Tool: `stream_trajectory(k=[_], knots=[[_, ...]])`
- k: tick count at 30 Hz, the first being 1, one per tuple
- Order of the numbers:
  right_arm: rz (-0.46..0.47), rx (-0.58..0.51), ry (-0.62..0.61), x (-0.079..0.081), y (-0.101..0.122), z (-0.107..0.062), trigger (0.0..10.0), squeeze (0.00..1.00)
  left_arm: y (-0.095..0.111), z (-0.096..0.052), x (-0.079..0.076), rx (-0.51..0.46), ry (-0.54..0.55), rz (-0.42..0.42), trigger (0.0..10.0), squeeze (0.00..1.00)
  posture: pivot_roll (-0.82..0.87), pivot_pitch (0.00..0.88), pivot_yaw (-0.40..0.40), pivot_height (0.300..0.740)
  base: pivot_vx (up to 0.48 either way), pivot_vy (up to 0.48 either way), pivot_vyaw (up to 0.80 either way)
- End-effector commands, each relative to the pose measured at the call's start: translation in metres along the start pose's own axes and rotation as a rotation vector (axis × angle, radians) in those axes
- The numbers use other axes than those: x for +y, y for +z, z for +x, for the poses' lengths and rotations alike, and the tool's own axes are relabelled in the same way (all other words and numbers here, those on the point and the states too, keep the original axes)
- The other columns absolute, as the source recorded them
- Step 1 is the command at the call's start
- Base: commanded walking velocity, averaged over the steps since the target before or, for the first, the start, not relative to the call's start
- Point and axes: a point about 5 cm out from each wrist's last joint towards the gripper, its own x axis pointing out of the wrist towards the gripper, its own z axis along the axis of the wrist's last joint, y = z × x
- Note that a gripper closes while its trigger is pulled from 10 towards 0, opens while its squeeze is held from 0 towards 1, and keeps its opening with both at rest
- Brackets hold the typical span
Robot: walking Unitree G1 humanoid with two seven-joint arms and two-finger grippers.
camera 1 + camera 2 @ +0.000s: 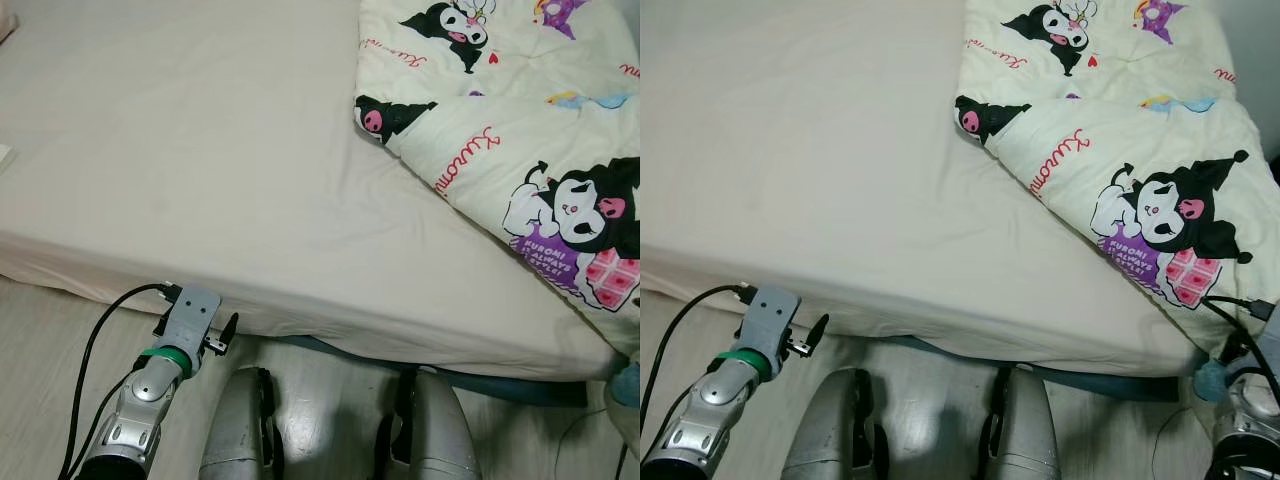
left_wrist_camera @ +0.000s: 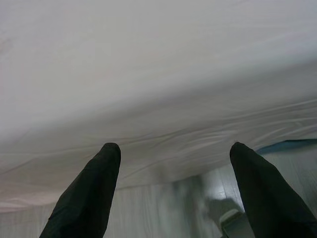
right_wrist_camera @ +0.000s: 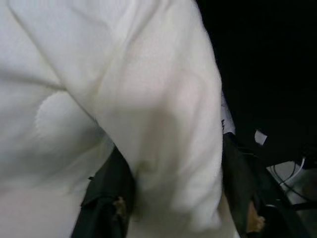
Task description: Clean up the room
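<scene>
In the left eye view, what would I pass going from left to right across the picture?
Left hand at the bed's near edge → bare cream sheet → cartoon-print quilt on the bed's right side.

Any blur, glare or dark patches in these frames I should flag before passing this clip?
Left eye view: sharp and evenly lit, with glare on the floor between the robot's legs. Left wrist view: soft focus, bed sheet smeared, left gripper fingers dark but distinct. Right wrist view: the quilt is too close, blurred and washed out between the right gripper fingers; one corner is near black.
</scene>
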Motion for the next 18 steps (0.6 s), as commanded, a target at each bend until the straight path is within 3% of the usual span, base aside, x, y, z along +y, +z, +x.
stream_trajectory(k=[1, 4, 7, 8, 10, 13, 15, 18], knots=[[-0.014, 0.017, -0.022, -0.008, -0.006, -0.001, 0.0, 0.00, -0.012, -0.005, -0.002, 0.050, -0.003, -0.003, 10.0, 0.00, 0.11, 0.264, 0.074, 0.606, 0.000, 0.000, 0.00], [0.039, -0.066, 0.085, 0.003, 0.013, 0.003, 0.0, 0.00, -0.009, -0.003, -0.004, 0.048, -0.004, -0.006, 10.0, 0.00, 0.11, 0.260, 0.073, 0.606, 0.000, 0.000, 0.00], [0.070, -0.080, 0.216, 0.020, 0.018, 0.002, 0.0, 0.00, -0.009, -0.003, -0.005, 0.047, -0.005, -0.008, 10.0, 0.00, 0.11, 0.252, 0.069, 0.606, 0.000, 0.000, 0.00], [0.070, -0.080, 0.216, 0.020, 0.018, 0.002, 0.0, 0.00, -0.009, -0.003, -0.005, 0.047, -0.005, -0.008, 10.0, 0.00, 0.11, 0.252, 0.069, 0.606, 0.000, 0.000, 0.00], [0.043, -0.072, 0.372, 0.043, 0.017, -0.002, 0.0, 0.00, -0.008, -0.001, -0.007, 0.046, -0.007, -0.011, 10.0, 0.00, 0.10, 0.248, 0.065, 0.606, 0.000, 0.000, 0.00], [0.044, -0.066, 0.446, 0.055, 0.015, -0.006, 0.0, 0.00, -0.007, -0.001, -0.008, 0.043, -0.008, -0.013, 10.0, 0.00, 0.10, 0.242, 0.063, 0.606, 0.000, 0.000, 0.00], [0.035, -0.038, 0.588, 0.079, 0.006, -0.016, 0.0, 0.00, -0.005, 0.001, -0.010, 0.036, -0.012, -0.016, 10.0, 0.00, 0.09, 0.234, 0.057, 0.606, 0.000, 0.000, 0.00], [0.039, -0.017, 0.652, 0.091, -0.001, -0.023, 0.0, 0.00, -0.004, 0.002, -0.011, 0.032, -0.014, -0.016, 10.0, 0.00, 0.09, 0.233, 0.057, 0.606, 0.000, 0.000, 0.00]])
